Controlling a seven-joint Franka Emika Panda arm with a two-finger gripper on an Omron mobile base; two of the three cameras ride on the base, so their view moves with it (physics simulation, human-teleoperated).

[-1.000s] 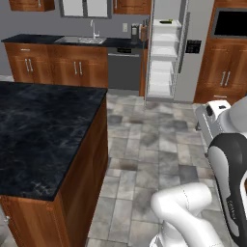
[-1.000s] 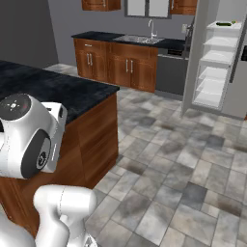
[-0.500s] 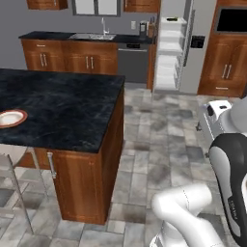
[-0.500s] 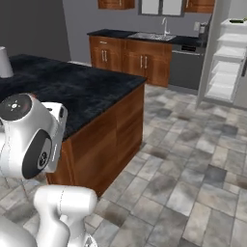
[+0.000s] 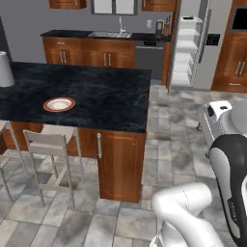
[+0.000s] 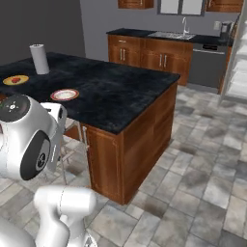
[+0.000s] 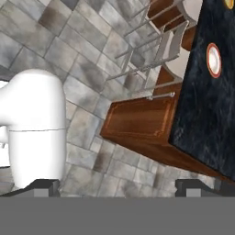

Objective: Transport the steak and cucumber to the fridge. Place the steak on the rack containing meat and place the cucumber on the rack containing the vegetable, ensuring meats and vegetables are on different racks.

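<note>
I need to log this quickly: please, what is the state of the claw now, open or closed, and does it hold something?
Claw: open, its two fingertips stand far apart, and it holds nothing.

Left base view: behind the arm on its left, looking forward and down across the kitchen island (image 5: 96, 91) to the far counter (image 5: 103, 36) and the open fridge (image 5: 190, 46) at far right. Right base view: behind on the right, facing the same far counter (image 6: 169, 38). Both share the island and the white plate (image 5: 59, 104) (image 6: 64, 94). Hand view: looks steeply down on the floor (image 7: 55, 55) and island edge (image 7: 183, 124), rolled sideways.
</note>
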